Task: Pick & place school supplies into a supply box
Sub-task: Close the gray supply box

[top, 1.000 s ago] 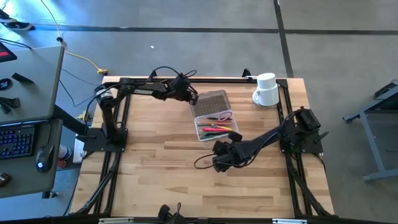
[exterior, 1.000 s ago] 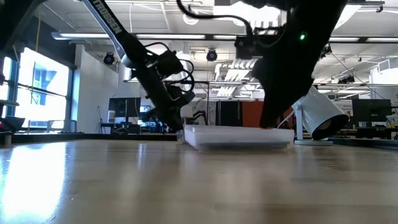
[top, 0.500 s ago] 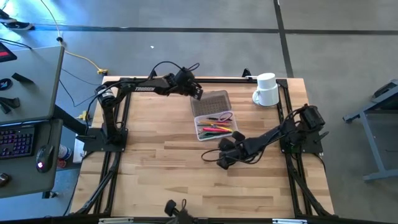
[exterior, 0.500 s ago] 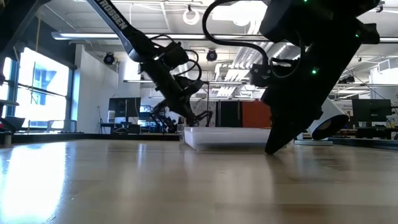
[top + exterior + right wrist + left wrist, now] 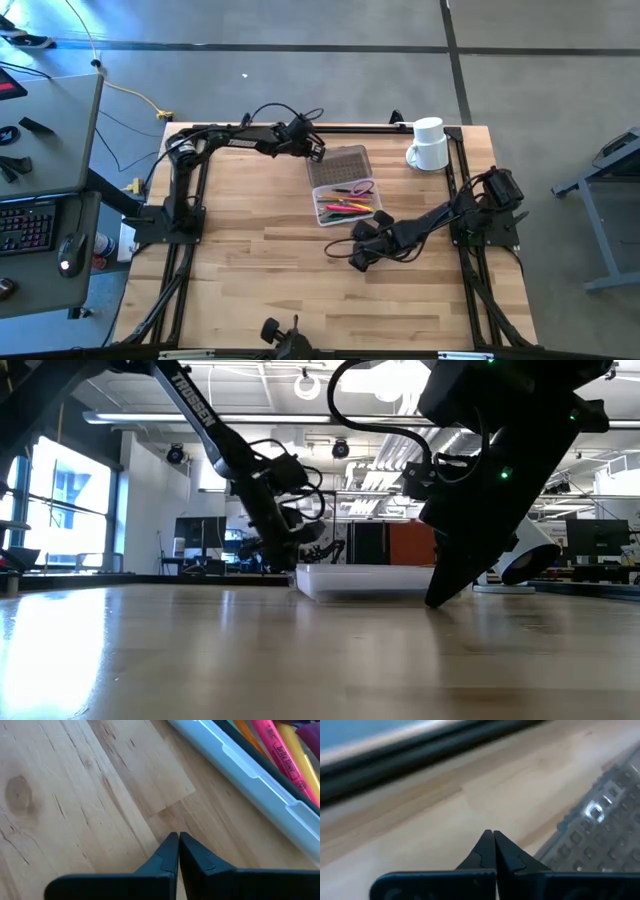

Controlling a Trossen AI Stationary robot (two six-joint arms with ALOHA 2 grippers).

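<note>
Sitting open, the clear plastic supply box [image 5: 345, 187] held colourful pens [image 5: 348, 209]; left gripper [image 5: 316, 153] by its lid, right gripper [image 5: 358, 261] near its front, both pinched closed, empty.

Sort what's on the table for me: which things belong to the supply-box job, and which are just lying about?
Part of the job:
- supply box, lid open flat
- pens and pencils lying inside it
- left gripper, shut, empty, at the lid's edge
- right gripper, shut, empty, on the near side of the box

Just lying about:
- white mug at the table's far right corner
</note>
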